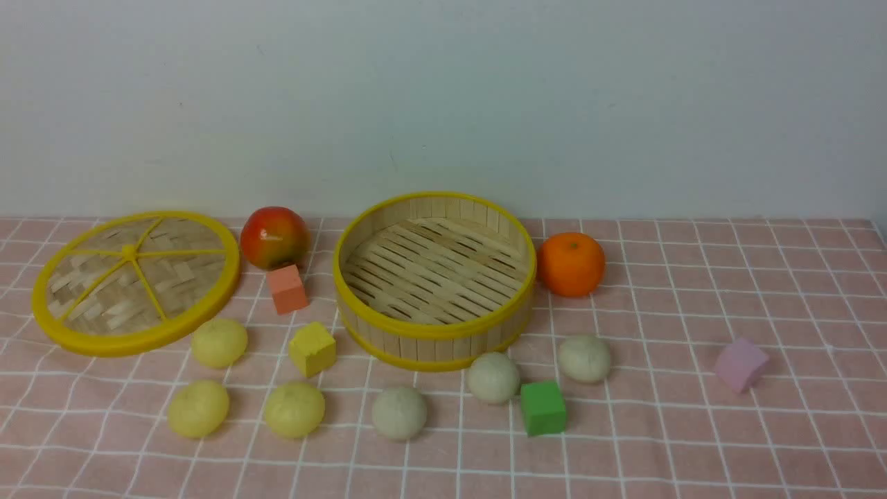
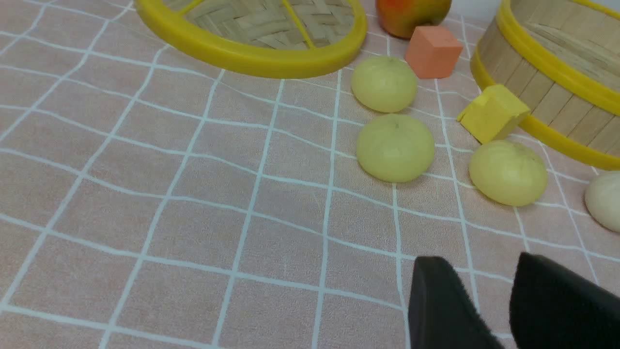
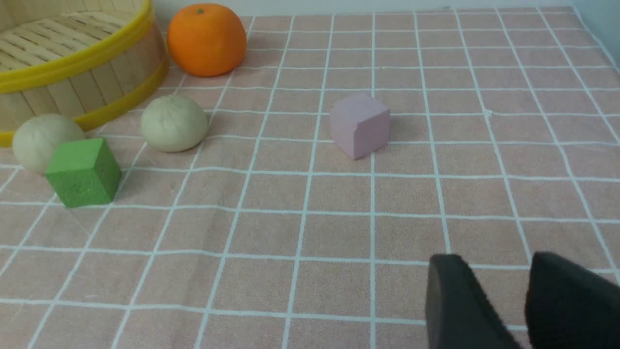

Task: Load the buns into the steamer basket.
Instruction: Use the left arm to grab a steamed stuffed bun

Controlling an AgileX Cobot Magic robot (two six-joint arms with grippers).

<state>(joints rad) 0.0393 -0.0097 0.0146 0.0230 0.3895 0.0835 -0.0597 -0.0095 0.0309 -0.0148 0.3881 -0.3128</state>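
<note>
Six buns [image 1: 493, 378] outside steamer basket [image 1: 434, 331]

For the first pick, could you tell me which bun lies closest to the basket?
The middle off-white bun, left of the green cube, at the basket's front.

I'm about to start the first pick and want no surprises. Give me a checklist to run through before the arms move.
1. Steamer basket uncovered and empty: ok.
2. Lid lying apart from the basket: ok.
3. Three pale yellow buns and three off-white buns all on the tablecloth: ok.
4. Left pincer empty, jaws apart: ok.
5. Right pincer empty, jaws apart: ok.
6. Green cube clear of the nearest off-white bun: cannot tell, they sit very close.
</note>
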